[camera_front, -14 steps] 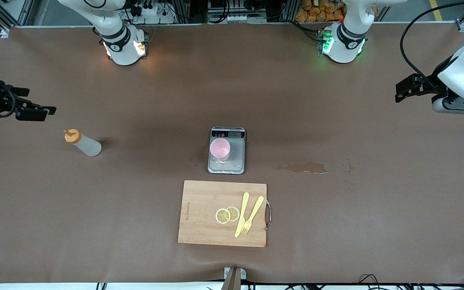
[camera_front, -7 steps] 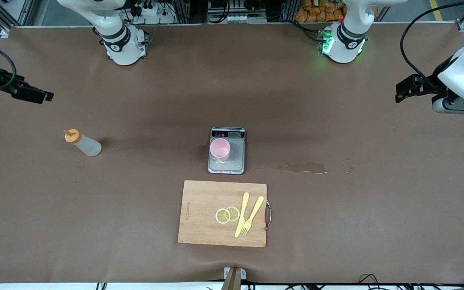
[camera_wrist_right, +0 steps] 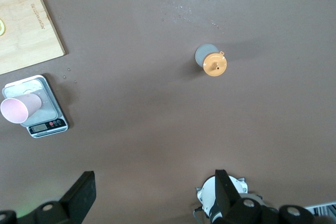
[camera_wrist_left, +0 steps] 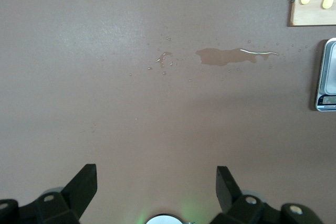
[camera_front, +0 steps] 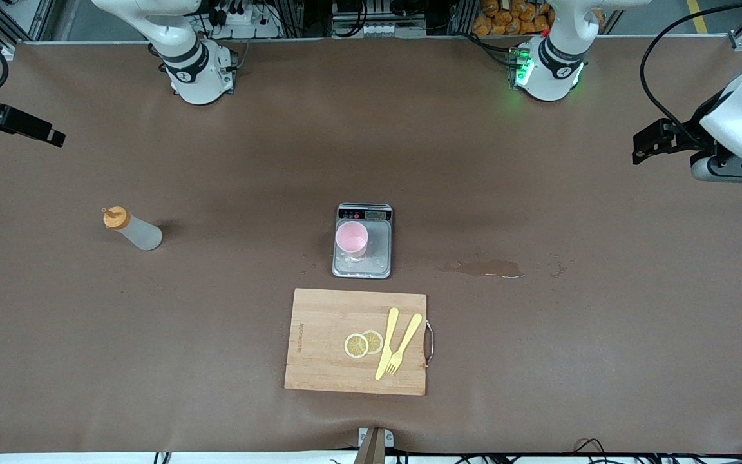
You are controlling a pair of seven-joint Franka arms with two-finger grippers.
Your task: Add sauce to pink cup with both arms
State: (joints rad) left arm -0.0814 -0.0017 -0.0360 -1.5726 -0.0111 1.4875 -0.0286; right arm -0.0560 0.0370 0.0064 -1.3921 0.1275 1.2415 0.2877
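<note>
The sauce (camera_front: 131, 229), a whitish squeeze bottle with an orange cap, stands upright on the brown table toward the right arm's end; the right wrist view shows it from above (camera_wrist_right: 212, 62). The pink cup (camera_front: 351, 240) stands on a grey scale (camera_front: 377, 248) at mid-table and also shows in the right wrist view (camera_wrist_right: 20, 108). My right gripper (camera_front: 49, 134) hangs open over the table's edge at its own end, well apart from the bottle, with nothing between its fingers (camera_wrist_right: 153, 179). My left gripper (camera_front: 640, 147) waits open and empty over bare table at the left arm's end (camera_wrist_left: 156, 174).
A wooden cutting board (camera_front: 319, 341) with two lemon slices (camera_front: 363, 343) and a yellow knife and fork (camera_front: 397, 341) lies nearer the front camera than the scale. A wet spill (camera_front: 484, 268) marks the table between the scale and the left arm's end.
My right gripper has drawn back from near the bottle toward the table's edge at its end. The left arm, bottle and cup have not moved.
</note>
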